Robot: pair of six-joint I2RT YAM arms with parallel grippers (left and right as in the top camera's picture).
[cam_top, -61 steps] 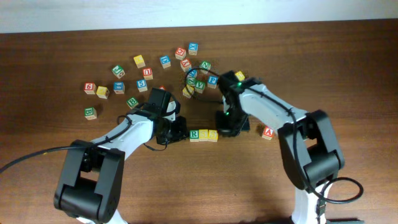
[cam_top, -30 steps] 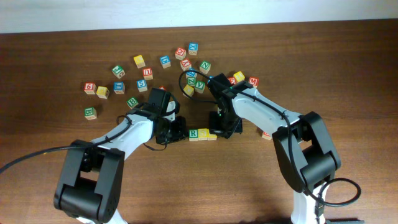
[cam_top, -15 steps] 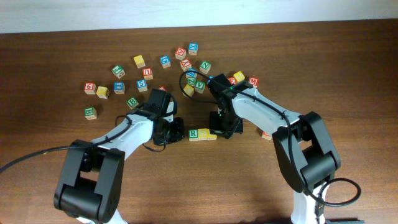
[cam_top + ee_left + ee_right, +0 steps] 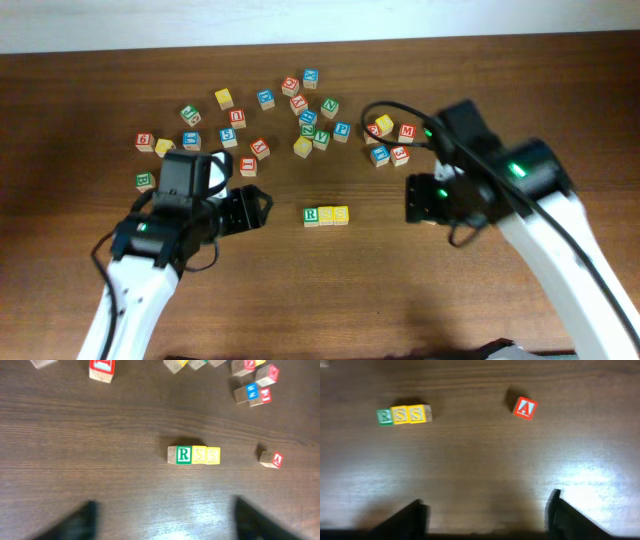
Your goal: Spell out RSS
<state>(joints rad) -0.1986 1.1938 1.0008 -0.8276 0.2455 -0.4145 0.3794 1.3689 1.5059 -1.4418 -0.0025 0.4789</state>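
Sitting at the middle of the table (image 4: 330,300) in one touching row: R block (image 4: 311,215), then two S blocks (image 4: 333,215), spelling RSS.
Light, stiff cubes, probably, best pinched across opposite flat faces. Left gripper (image 4: 258,208) and right gripper (image 4: 410,200) flanking the row, well apart from it, both spread wide and empty.

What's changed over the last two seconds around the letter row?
Both arms backed off outward: the left gripper left the row's R end, and the right gripper left its S end. Both are open and empty now. The R-S-S row stayed put.
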